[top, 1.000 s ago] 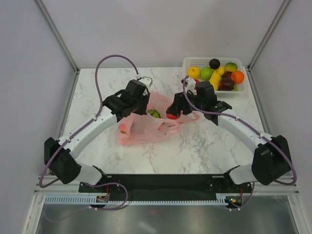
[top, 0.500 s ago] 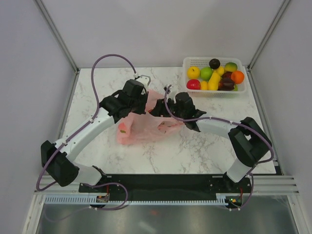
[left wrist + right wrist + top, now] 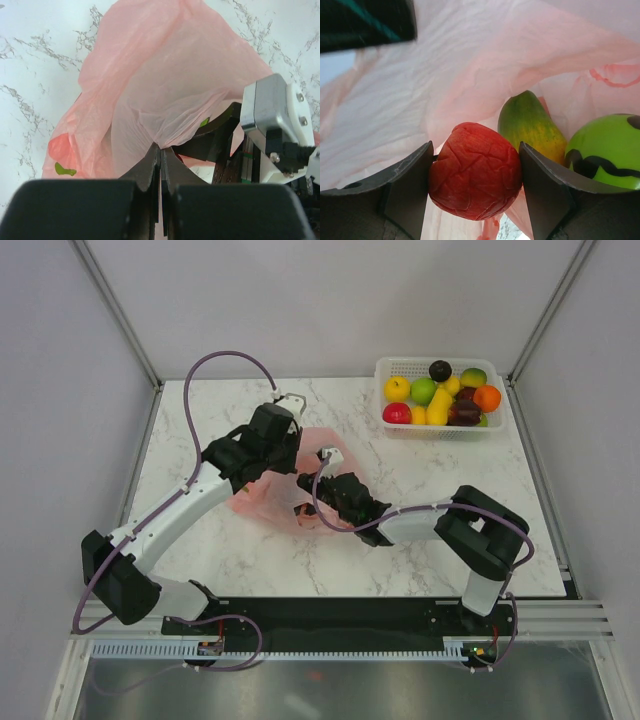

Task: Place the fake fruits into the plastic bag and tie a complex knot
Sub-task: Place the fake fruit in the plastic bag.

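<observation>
One red fruit [image 3: 475, 172] clamped in right jaws inside bag [image 3: 470, 65]

— From above, do the fingertips of the right gripper [image 3: 475, 187] show?
— No, the thin translucent pink plastic bag [image 3: 248, 502] swallows them
— And inside it?
— In the right wrist view the glossy green black-striped ball [image 3: 607, 150] runs off the edge; the wrinkled red fruit [image 3: 475, 172] hides the base of the green-yellow fruit [image 3: 530, 120]
</observation>
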You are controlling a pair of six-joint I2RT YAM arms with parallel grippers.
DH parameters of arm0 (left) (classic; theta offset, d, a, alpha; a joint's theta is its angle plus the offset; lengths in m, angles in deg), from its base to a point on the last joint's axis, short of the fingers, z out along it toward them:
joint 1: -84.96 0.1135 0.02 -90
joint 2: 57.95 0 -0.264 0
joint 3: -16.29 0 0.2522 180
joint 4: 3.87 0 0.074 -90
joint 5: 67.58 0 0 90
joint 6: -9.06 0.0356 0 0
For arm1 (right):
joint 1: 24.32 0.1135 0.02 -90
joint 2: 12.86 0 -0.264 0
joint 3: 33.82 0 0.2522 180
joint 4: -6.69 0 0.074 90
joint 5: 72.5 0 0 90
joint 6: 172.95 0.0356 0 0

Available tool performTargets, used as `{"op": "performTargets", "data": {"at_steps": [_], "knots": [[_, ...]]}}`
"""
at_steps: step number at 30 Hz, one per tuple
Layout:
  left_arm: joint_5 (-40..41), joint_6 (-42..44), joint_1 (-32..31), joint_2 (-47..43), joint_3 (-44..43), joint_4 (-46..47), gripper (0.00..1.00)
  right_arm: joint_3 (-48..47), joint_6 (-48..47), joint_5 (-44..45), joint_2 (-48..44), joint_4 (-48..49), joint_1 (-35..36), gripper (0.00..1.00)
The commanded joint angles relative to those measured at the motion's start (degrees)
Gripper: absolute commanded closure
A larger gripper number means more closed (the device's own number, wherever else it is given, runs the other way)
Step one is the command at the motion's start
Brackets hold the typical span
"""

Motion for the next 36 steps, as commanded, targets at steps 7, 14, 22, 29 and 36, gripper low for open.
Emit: {"op": "performTargets", "data": {"at_steps": [7, 14, 22, 29, 36], "knots": [[0.10, -0.70, 2.55, -2.97, -0.39, 2.36, 0.98, -0.79, 9.71, 9.79, 6.86, -0.60, 3.94, 0.59], [-3.34, -1.23, 6.60, -2.89, -0.56, 2.27, 0.98, -3.07, 11.85, 13.04, 10.13, -9.37, 8.15, 0.60], [-5.96, 0.27, 6.60, -2.71, -0.39, 2.36, 0.98, -3.50, 6.32, 18.48, 3.29, -11.22, 8.51, 0.60], [-10.10, 0.97, 6.51, -1.13, -0.56, 2.53, 0.98, -9.04, 0.78, 25.25, -0.06, -16.67, 7.55, 0.59], [-10.81, 0.71, 6.34, -1.66, -0.48, 2.80, 0.98, -12.38, 1.39, 22.89, 0.63, -17.20, 3.24, 0.58]]}}
